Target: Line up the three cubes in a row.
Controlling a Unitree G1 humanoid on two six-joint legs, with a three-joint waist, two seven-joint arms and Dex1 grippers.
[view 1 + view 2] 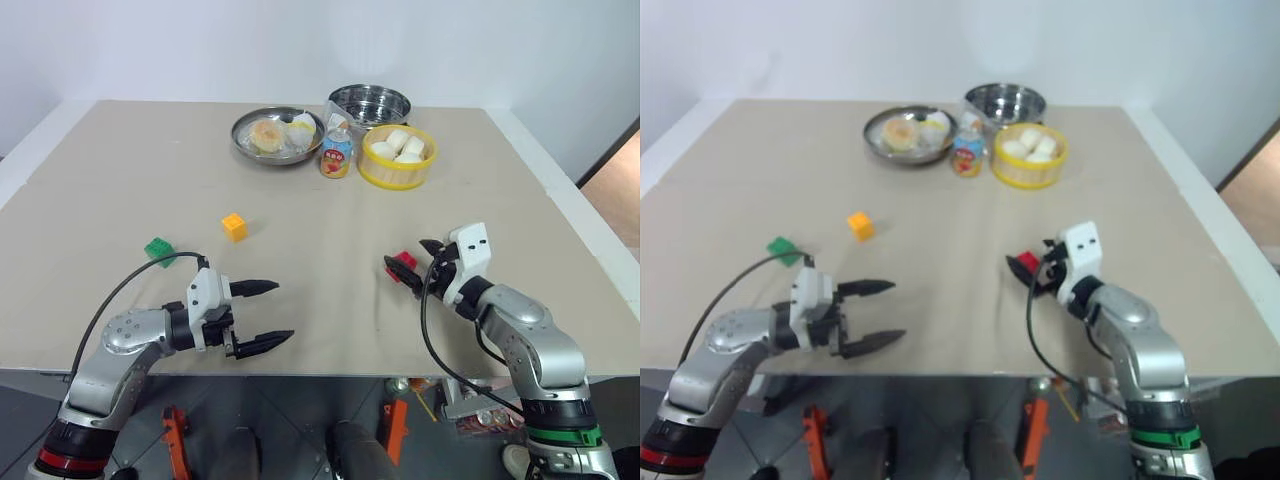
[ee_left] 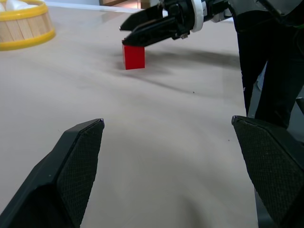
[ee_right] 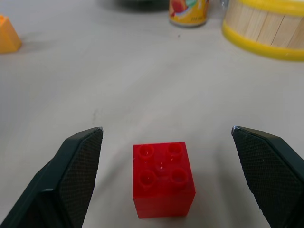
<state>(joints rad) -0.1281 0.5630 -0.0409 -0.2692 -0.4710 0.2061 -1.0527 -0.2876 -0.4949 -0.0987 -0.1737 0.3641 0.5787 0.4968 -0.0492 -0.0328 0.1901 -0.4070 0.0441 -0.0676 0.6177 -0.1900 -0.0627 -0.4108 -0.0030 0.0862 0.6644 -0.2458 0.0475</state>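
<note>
Three small studded cubes lie on the tan tabletop (image 1: pixel 120 150), well apart from one another. Farthest left is the green cube (image 1: pixel 159 249), near the front. Just to its right and a little farther back sits the yellow-orange cube (image 1: pixel 234 227). The red cube (image 3: pixel 163 179) stands far to the right, studs up, four of them showing.

The left gripper (image 1: pixel 268 315) hangs over the front edge of the tabletop, right of and nearer than the green cube, pointing toward the right. Its two black fingers (image 2: pixel 71 166) are spread wide and grasp nothing; bare tabletop lies between them.

The right gripper (image 1: pixel 412 262) is at the red cube, pointing toward the left and slightly down. Its fingers (image 3: pixel 71 171) are released and spread wide, one on each side of the cube, with clear gaps on both sides, so the cube is not gripped. In the left wrist view the fingers sit just above and beside the cube.

At the back of the tabletop stand four other things, close together. From the left: one shallow metal bowl (image 1: pixel 240 135) with food in it, one small printed can (image 1: pixel 336 155) just in front, one empty metal bowl (image 1: pixel 370 100) behind, and one yellow-rimmed wooden basket (image 1: pixel 398 175) holding several white buns (image 1: pixel 398 140). All of these are well clear of the cubes, and nothing lies between the three cubes.
</note>
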